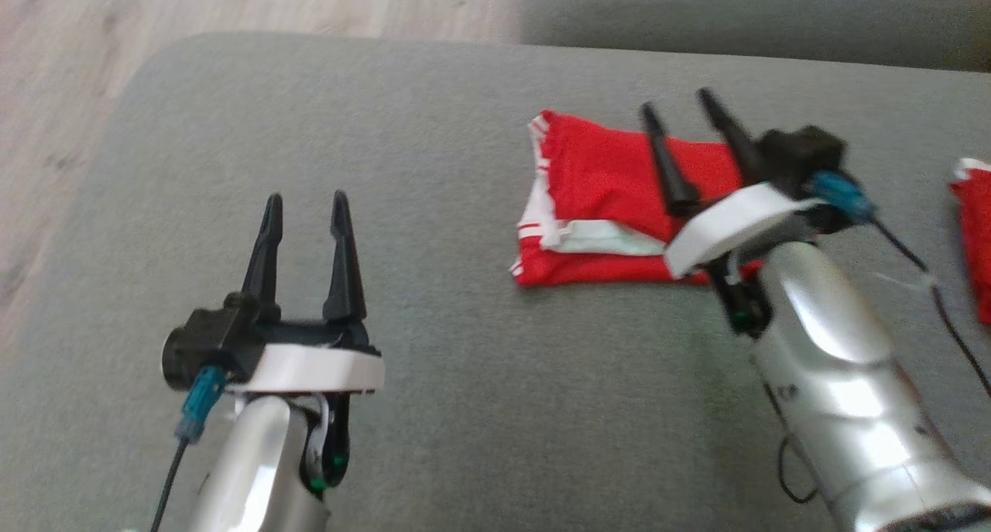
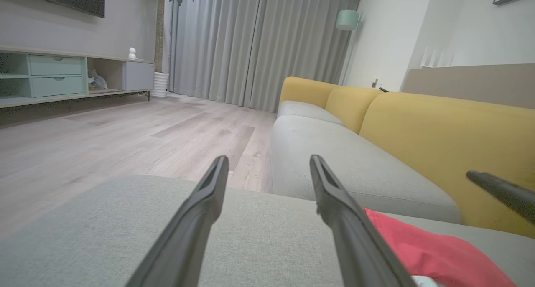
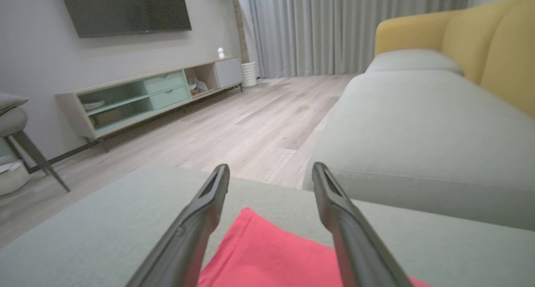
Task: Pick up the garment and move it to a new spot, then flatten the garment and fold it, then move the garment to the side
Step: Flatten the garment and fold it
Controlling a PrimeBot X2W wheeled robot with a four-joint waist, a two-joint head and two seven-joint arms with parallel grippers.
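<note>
- Left gripper (image 1: 306, 199): over bare grey cushion (image 1: 402, 408), jaws spread, empty; probably kept clear of the work.
- Garment (image 1: 604, 199): red with white trim, folded, lying flat on the cushion right of centre.
- Right gripper (image 1: 676, 102): above the garment's right part, jaws apart, gripping nothing.
- Second red cloth (image 1: 974, 230): far right edge.
- No legible brand, label or writing.

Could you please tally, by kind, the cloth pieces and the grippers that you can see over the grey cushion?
Red cloth pieces: 2, the folded red garment and a red cloth at the right edge
Grippers: 2, the left gripper and the right gripper, both open
Total: 4
</note>
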